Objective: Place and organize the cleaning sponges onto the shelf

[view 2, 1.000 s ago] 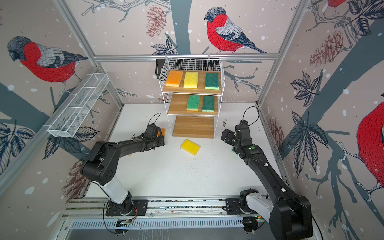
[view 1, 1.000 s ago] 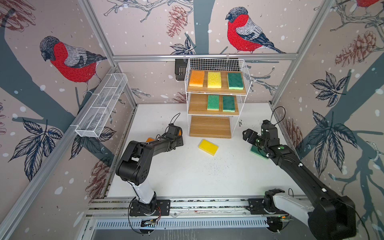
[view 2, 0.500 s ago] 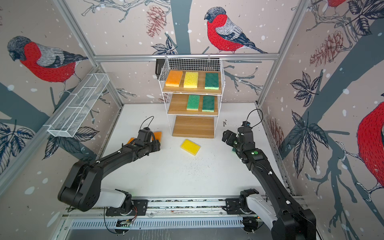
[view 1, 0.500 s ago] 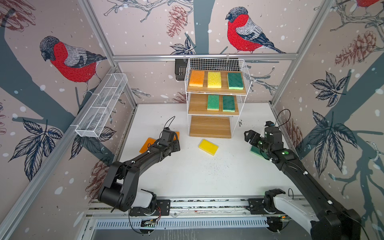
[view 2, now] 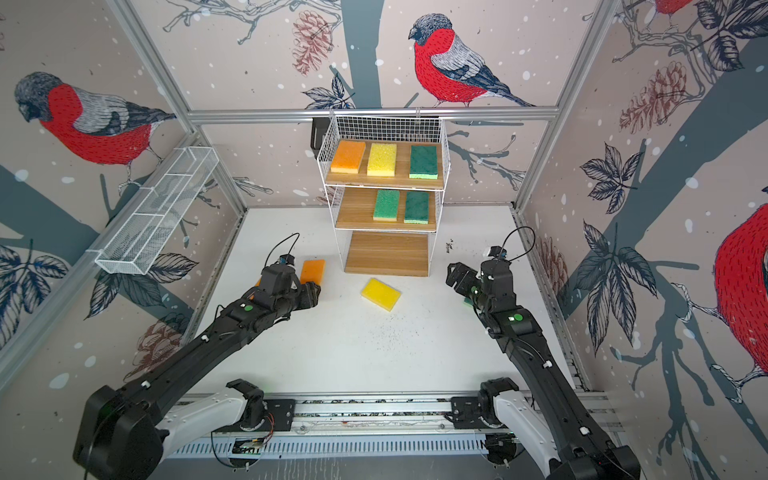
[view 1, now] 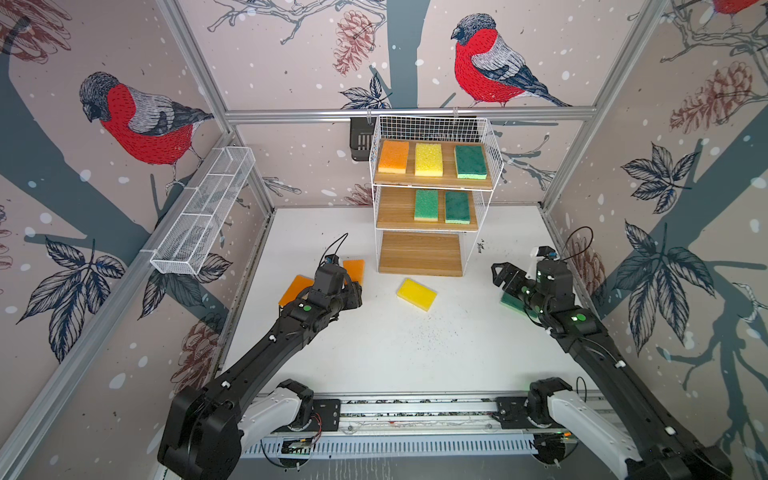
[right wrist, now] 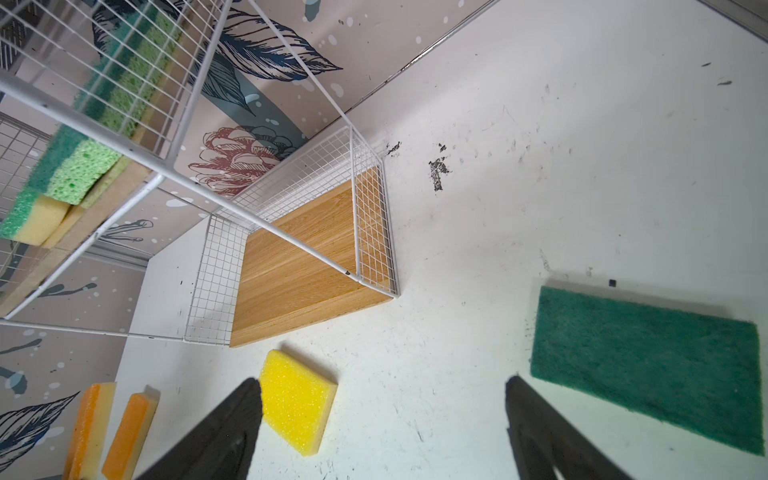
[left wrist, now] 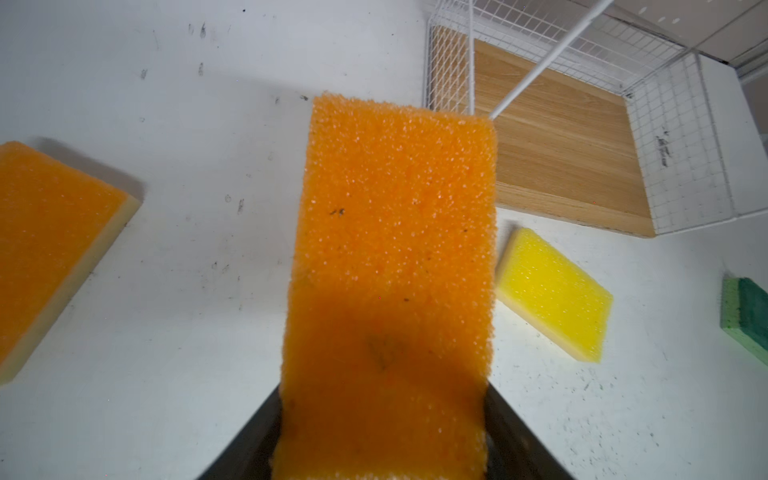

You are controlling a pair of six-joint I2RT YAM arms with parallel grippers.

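Note:
My left gripper (view 1: 353,291) (left wrist: 382,436) is shut on an orange sponge (view 1: 354,270) (left wrist: 395,249), which sticks out ahead of it, just left of the shelf (view 1: 419,253). A second orange sponge (view 1: 295,289) (left wrist: 50,241) lies on the table beside that arm. In front of the shelf's bare bottom board lies a yellow sponge (view 1: 417,294) (right wrist: 297,401). My right gripper (view 1: 505,276) (right wrist: 383,386) is open above the table, and a green sponge (view 1: 513,305) (right wrist: 648,370) lies beside it. The top board holds orange, yellow and green sponges, the middle board two green ones.
A long white mesh trough (view 1: 203,216) hangs on the left wall. A small black basket (view 1: 361,139) hangs behind the shelf's top left corner. Dark crumbs (view 1: 432,332) speckle the white table. The arms' rail (view 1: 415,415) runs along the front edge.
My left arm has swung round with the orange sponge in its jaws, and the second orange sponge now shows on the table. My right gripper has drawn back slightly, still open.

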